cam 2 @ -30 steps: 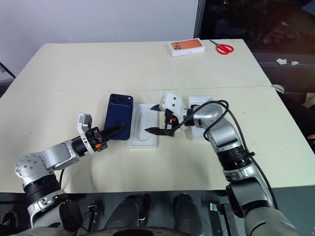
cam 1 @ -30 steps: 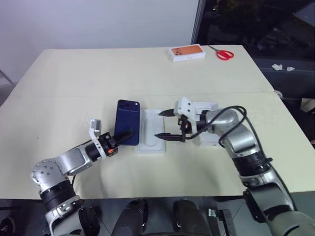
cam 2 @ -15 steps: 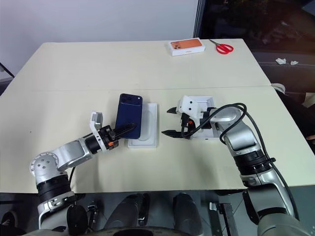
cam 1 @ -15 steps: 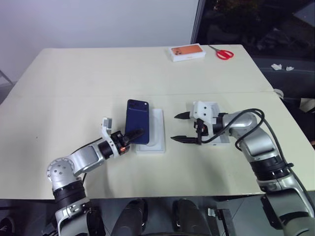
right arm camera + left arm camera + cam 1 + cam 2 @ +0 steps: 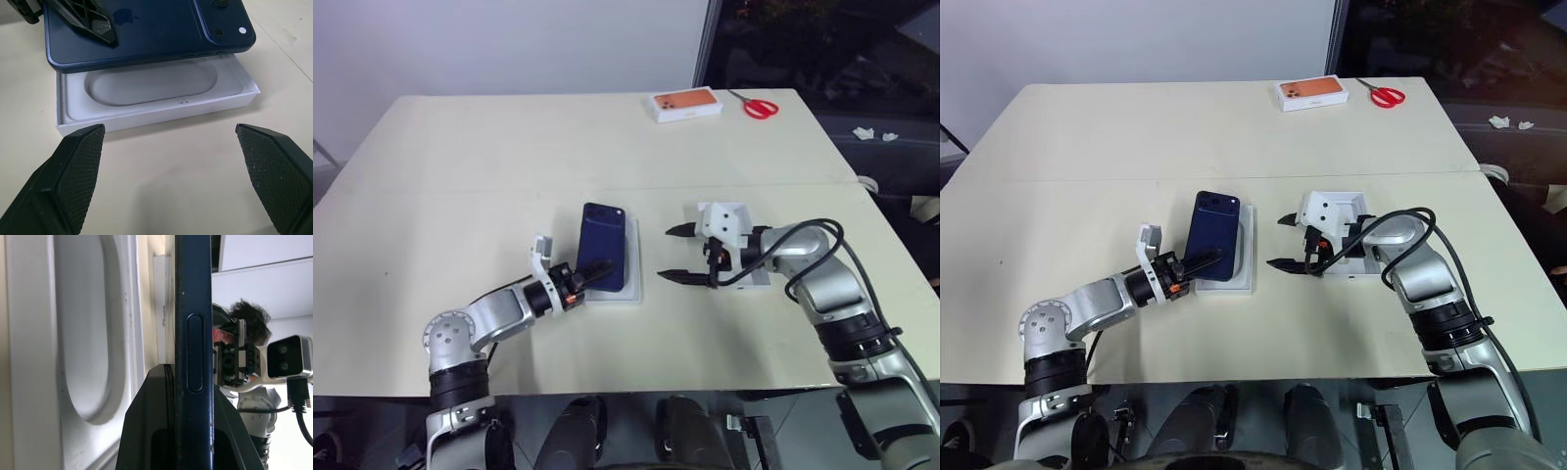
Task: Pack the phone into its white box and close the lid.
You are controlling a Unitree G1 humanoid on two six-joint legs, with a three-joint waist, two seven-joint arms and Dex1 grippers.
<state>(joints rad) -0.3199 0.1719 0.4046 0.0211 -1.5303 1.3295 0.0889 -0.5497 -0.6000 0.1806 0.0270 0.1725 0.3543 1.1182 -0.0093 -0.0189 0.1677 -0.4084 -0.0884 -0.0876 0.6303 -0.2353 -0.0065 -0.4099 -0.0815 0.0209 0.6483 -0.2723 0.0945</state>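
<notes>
The phone (image 5: 604, 247) covers most of the white box (image 5: 633, 264) under it, so only the box's right and near edges show in the head views. In the right wrist view the phone hides the box's far wall. The lid (image 5: 1347, 257), beside the box, sits mostly behind the right gripper (image 5: 1285, 242) and its arm. In the left wrist view the phone runs off the picture, seen edge-on between the left gripper's (image 5: 599, 271) fingers (image 5: 146, 431).

On the table lay one phone (image 5: 604, 247), two white boxes (image 5: 631, 279) (image 5: 756, 281), one orange box (image 5: 686, 105) and one scissors (image 5: 759, 107).
</notes>
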